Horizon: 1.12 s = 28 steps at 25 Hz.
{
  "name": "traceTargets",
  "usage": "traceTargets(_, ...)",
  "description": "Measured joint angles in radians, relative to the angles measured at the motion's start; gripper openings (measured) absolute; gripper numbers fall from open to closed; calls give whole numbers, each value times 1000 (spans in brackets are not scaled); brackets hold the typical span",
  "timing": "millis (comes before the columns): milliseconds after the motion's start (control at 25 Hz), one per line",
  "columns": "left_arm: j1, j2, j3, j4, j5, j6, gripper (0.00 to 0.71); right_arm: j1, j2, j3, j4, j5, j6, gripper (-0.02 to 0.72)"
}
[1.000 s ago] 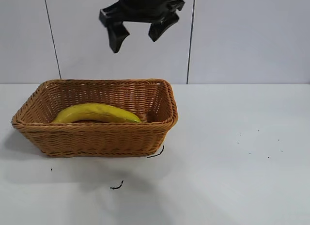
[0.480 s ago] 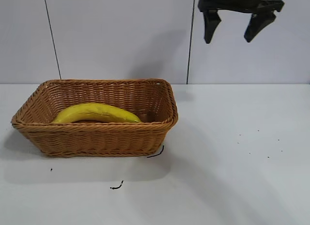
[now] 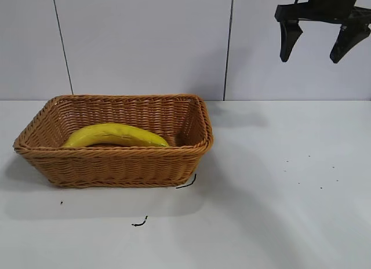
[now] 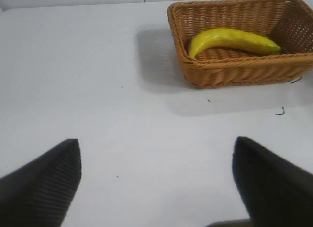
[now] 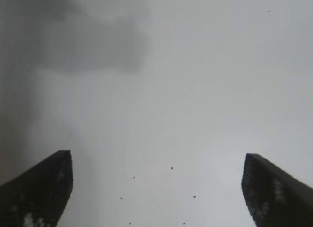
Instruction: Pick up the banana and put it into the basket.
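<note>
While the long curved bright-yellow banana (image 3: 115, 134) lies lengthwise inside the rectangular brown woven wicker basket (image 3: 116, 164), on its floor, the right gripper (image 3: 318, 43) hangs high above the white table (image 3: 278, 211), well to the right of the basket, fingers spread wide and holding nothing. From the left wrist view, the left gripper (image 4: 155, 180) sits well apart from the basket, high over bare table, its fingers likewise wide apart and empty. Small dark specks (image 3: 139, 223) lie on the table near the basket's front.
</note>
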<state>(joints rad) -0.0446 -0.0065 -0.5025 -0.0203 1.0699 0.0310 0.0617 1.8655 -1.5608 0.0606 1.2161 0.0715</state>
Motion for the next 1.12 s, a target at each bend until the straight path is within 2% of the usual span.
traceTargets(200,0,0,0,0,0,0,635,0,-268,307,1,2,-1,635)
traceTargets(440,0,0,0,0,0,0,635,0,-620,577,1,2,-38,635)
traceTargets(800,0,0,0,0,0,0,635,0,-1163,926,2,-150,-126,635)
traceTargets(960,0,0,0,0,0,0,635,0,-1387,1046,2,-175,-132,635)
traceTargets(1120,0,0,0,0,0,0,635,0,-1548,1061,1,-184,-131,635)
